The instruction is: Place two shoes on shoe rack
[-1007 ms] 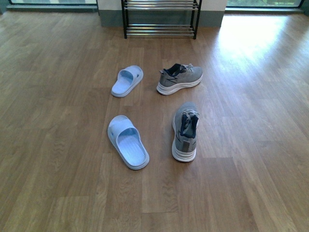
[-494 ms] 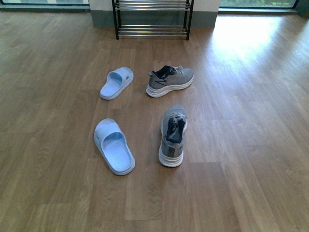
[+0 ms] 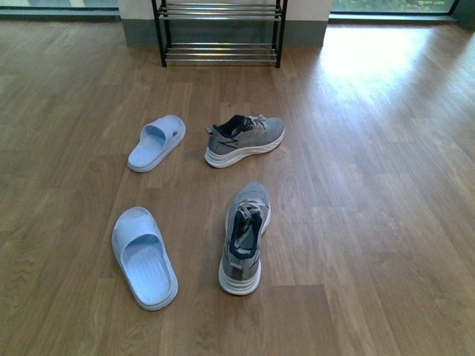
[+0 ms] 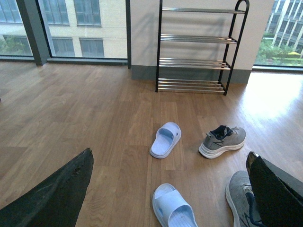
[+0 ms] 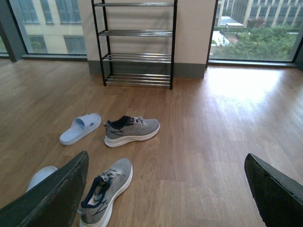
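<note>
The shoe rack (image 3: pixel 220 52) stands against the far wall, black frame with chrome bars, its shelves bare (image 4: pixel 194 61) (image 5: pixel 137 56). Two grey sneakers lie on the wood floor: one sideways (image 3: pixel 245 139) further off, one (image 3: pixel 243 237) close by with its heel toward me. My left gripper (image 4: pixel 169 155) is open high above the floor, with a blue slide and the near sneaker (image 4: pixel 241 198) showing between its fingers. My right gripper (image 5: pixel 166 156) is open too, over bare floor beside the near sneaker (image 5: pixel 106 189). Neither gripper appears in the front view.
Two light blue slides lie left of the sneakers, one far (image 3: pixel 156 142) and one near (image 3: pixel 144 256). Tall windows (image 5: pixel 255 28) flank the rack's wall. Open wood floor stretches to the right (image 3: pixel 386 185).
In the front view the shoes have grown larger and dropped lower, and the rack and shoes have drifted left, as the view came closer. The shoes themselves have not moved.
</note>
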